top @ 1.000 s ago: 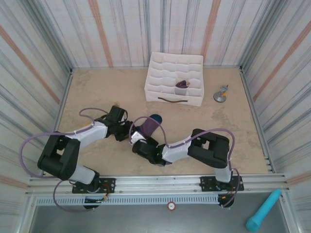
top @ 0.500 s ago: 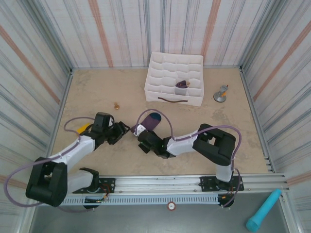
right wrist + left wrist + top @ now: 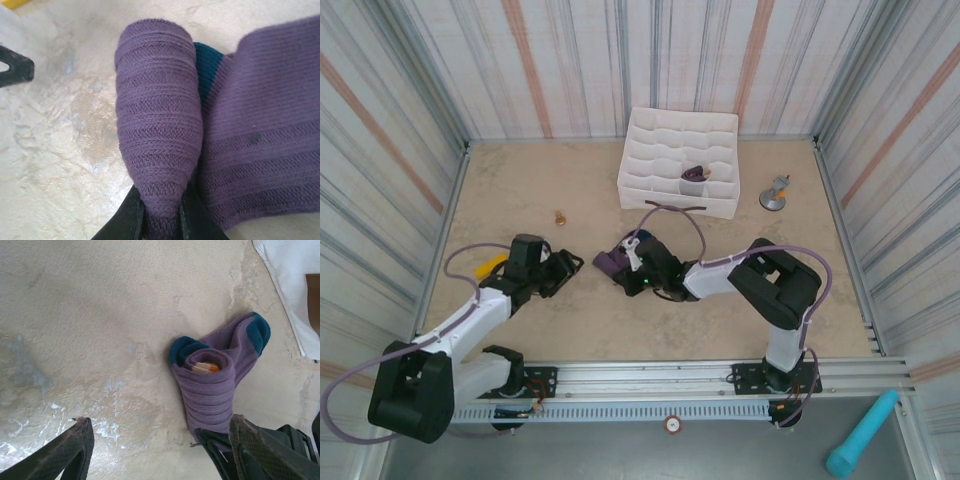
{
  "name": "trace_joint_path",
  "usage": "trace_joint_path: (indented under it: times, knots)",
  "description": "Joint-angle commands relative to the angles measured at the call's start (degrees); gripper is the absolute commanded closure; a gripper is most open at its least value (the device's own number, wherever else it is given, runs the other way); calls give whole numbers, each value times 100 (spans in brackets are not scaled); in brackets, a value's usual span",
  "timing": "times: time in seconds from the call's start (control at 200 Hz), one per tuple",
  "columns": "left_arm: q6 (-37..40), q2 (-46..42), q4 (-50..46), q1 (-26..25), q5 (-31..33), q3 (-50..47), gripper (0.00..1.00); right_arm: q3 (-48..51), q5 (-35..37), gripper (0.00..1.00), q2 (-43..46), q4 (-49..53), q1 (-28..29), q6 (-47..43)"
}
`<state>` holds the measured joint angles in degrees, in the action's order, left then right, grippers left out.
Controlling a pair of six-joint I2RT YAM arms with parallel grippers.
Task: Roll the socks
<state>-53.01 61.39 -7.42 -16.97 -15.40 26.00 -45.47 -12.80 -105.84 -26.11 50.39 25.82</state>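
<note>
Your left jaws have backed away and stand apart, just left of the socks point(image 3: 210, 385), which lie on the surface point(image 3: 540, 190) near the middle. Your right jaws alone stay clamped on the roll; its loose teal toe suggests rolling isn't finished.

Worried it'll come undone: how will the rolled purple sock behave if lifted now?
Probably soft and light: the sock roll is ribbed knit and narrows where the right gripper pinches it. Its loose teal-toed tail may unwind.
</note>
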Motion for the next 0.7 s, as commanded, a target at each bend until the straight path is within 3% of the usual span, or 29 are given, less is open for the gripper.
trace_joint_path:
  times: [0.0, 0.331, 0.696]
  knots:
    - [-63, 40, 70, 28, -7, -40, 27, 454, -898, 100, -259, 398, -297, 1072]
    - [-68, 25, 126, 21, 17, -126, 28, 706, -1885, 100, -870, -488, -1020, 2683]
    - [150, 617, 432, -402, 81, 155, 33, 313, -2056, 100, -1358, 515, -1331, 3579]
